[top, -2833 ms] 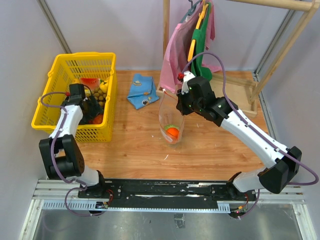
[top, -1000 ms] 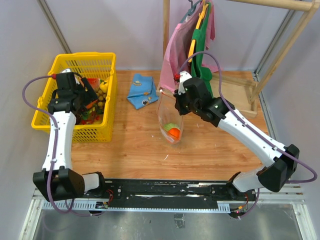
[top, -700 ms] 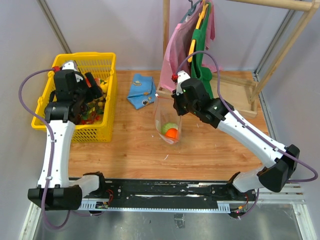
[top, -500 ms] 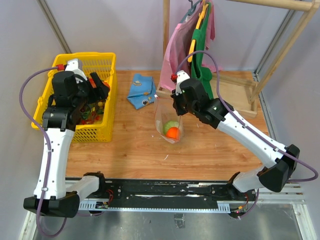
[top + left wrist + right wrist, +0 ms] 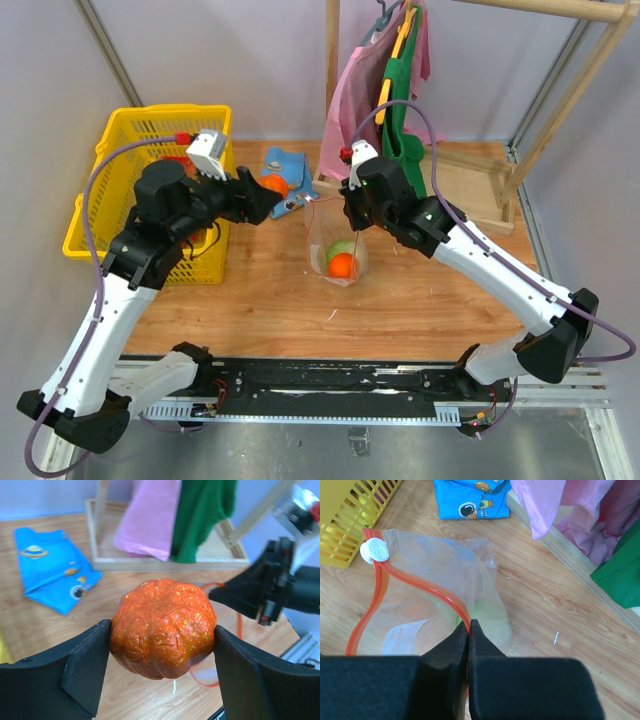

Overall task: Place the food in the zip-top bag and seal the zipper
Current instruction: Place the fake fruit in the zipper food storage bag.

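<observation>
Orange and bumpy, a toy fruit sat clamped in the left gripper near the blue cloth, just beside the clear bag, whose red zipper the right gripper pinched tight, its mouth gaping, an orange piece and a green piece inside.

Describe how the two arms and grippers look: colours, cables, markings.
Left arm and right arm are alike: white links, black joints and bases, a purple cable looping along each. A small red knob sits near each wrist. The gripper fingers are flat, matte black wedges.
</observation>
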Available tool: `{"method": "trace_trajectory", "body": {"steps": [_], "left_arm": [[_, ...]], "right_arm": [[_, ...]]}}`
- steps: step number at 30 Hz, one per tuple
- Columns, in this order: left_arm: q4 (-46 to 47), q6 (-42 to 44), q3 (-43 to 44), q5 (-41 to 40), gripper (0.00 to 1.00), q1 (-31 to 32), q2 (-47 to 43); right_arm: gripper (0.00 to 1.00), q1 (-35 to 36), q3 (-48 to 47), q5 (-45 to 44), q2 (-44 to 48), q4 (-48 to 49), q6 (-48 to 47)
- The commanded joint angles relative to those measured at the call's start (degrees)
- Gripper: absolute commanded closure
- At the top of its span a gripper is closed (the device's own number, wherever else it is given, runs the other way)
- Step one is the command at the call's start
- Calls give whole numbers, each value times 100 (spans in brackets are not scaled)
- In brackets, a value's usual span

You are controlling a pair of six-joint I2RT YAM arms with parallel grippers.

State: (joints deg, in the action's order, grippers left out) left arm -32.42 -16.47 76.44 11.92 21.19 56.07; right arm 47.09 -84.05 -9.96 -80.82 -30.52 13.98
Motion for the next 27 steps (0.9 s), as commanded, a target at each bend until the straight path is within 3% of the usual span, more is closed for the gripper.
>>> {"method": "trace_trajectory", "body": {"steps": [1, 5, 9, 19, 27], "left_arm": [[897, 184, -291, 123, 66, 815, -104], [1434, 670, -619, -278, 64, 1821, -56], [1961, 1088, -1003, -228, 64, 2252, -19], [2633, 2775, -1883, 313, 63, 2451, -95], [2724, 3459, -2054, 275, 61, 2460, 168]], "right_arm": [[99, 99, -213, -129, -13, 53, 159], [99, 99, -217, -103, -22, 40, 194], [99, 112, -217, -88, -7, 38, 212], [99, 116, -182, -33, 30, 38, 186], [99, 125, -187, 67, 0, 68, 134]]}}
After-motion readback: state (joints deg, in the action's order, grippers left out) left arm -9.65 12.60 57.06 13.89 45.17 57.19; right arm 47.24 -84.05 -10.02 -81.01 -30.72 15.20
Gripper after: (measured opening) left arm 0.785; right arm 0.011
